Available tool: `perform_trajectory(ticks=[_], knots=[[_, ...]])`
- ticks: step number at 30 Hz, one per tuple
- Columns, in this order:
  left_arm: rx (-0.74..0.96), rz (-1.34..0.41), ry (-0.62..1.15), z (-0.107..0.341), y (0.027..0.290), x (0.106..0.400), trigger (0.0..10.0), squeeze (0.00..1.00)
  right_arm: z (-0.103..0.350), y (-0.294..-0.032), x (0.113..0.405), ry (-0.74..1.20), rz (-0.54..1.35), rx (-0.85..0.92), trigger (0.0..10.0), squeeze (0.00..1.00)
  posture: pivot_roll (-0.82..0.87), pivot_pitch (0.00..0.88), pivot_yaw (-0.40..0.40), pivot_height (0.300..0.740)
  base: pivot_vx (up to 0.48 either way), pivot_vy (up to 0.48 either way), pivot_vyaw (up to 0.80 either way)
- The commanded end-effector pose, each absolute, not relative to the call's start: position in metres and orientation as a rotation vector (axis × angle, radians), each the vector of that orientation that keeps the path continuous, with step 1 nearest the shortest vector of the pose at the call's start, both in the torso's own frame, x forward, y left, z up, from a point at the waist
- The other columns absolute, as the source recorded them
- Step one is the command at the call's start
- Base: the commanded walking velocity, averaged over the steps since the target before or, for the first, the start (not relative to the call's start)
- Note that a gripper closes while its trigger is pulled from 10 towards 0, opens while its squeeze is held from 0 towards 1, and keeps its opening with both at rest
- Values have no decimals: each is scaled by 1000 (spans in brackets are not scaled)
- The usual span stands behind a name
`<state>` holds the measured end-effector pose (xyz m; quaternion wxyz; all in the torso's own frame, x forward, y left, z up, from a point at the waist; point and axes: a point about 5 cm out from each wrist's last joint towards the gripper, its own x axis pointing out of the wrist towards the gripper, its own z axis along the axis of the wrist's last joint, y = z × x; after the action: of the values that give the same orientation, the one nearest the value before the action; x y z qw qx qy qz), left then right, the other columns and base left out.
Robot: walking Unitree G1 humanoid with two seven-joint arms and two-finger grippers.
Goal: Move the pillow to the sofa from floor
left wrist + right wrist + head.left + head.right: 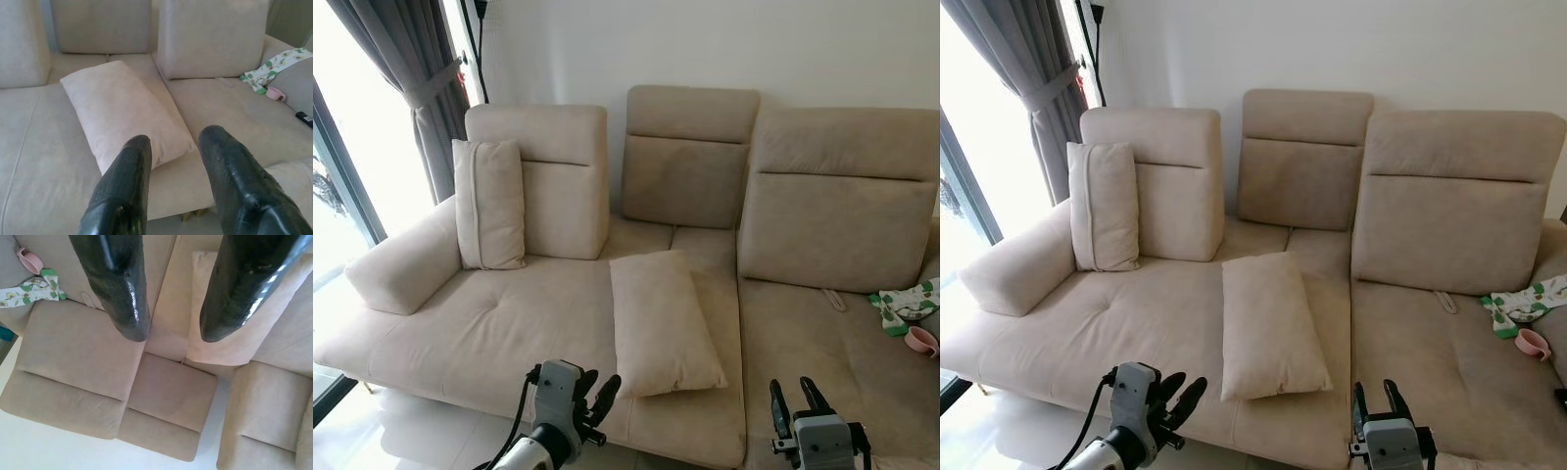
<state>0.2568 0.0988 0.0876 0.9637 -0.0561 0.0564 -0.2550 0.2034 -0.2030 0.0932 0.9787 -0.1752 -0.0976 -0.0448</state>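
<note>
Closest to me are my two grippers, both low at the front edge of the sofa (509, 333). My left gripper (597, 397) has its fingers spread apart with nothing between them. My right gripper (798, 399) is the same, its two fingers (122, 289) set apart and holding nothing (I think that is because the job looks done).

Just past the tips of my left fingers (124, 186) lies the pillow (661, 321). It is flat on the seat, with its near end by the front edge and its far end pointing at the back cushions. It is on the sofa, not on the floor, so I judge the move is finished. It lies a bit crooked, which looks to me like it was simply dropped there.

Farther off, past the left fingers and to their outer side, a second pillow (489, 204) stands up, leaning on a back cushion next to the armrest (406, 262).

Out beyond my right fingers, a green and white cloth (906, 299) and a small pink thing (921, 340) sit on the seat, well away from the pillow.
</note>
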Motion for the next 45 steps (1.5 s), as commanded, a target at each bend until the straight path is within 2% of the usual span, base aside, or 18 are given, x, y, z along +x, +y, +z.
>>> perform_trajectory(ticks=[1, 14, 45], knots=[[-101, -517, 119, 86, 101, 256, 10000, 0, 92, -202, 201, -187, -96, -350, 10000, 0, 122, 0, 72, 740, 0, 0, 0], [-93, -530, 125, 85, 101, 255, 10000, 0, 92, -201, 197, -171, -109, -351, 10000, 0, 119, 0, 78, 740, 0, -270, 0], [-89, -538, 132, 85, 100, 252, 10000, 0, 93, -203, 196, -154, -111, -364, 10000, 0, 117, 2, 79, 740, 0, -408, 0]])
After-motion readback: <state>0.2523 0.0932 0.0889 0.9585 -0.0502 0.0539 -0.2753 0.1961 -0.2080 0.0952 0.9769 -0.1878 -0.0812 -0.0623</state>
